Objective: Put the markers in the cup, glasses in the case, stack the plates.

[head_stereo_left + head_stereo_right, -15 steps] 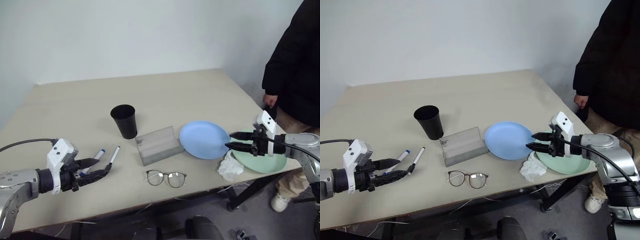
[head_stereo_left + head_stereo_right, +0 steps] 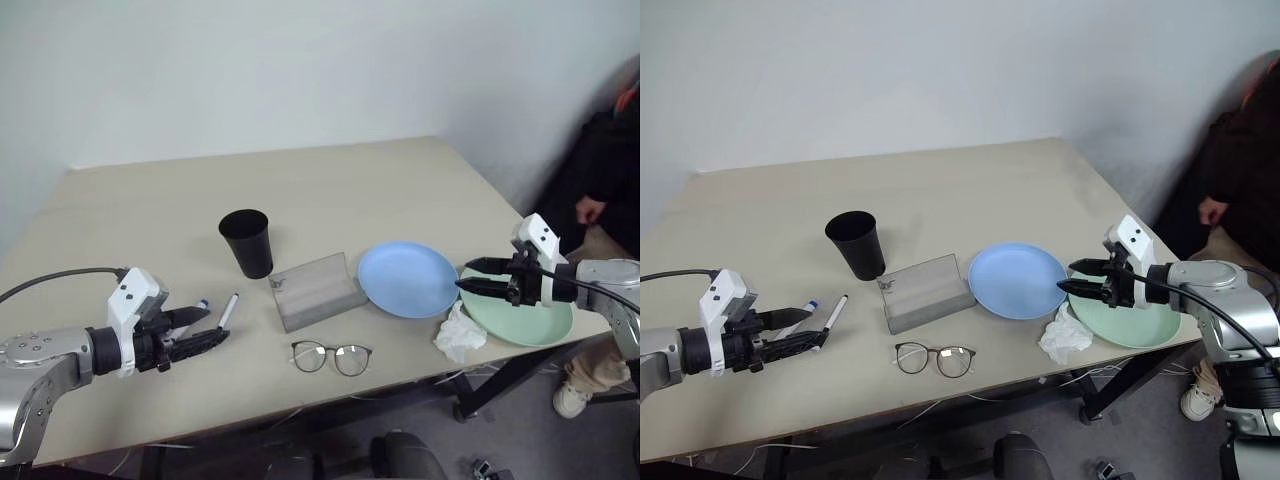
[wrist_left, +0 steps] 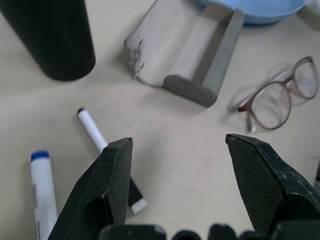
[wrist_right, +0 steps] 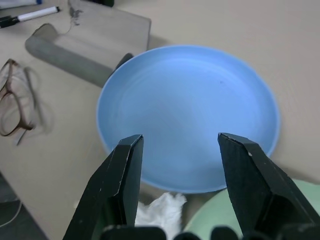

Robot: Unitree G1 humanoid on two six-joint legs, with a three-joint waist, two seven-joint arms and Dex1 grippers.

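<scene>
We see the left gripper [image 2: 205,328] open beside the markers [image 2: 226,310] near the desk's [image 2: 330,185] front left edge, the right gripper [image 2: 470,277] open, empty, at the blue plate [image 2: 408,278] toward the right edge.

Cup [image 2: 246,241], case [image 2: 316,290], glasses [image 2: 332,356] and blue plate [image 2: 408,279] sit on the table [image 2: 300,190].
</scene>
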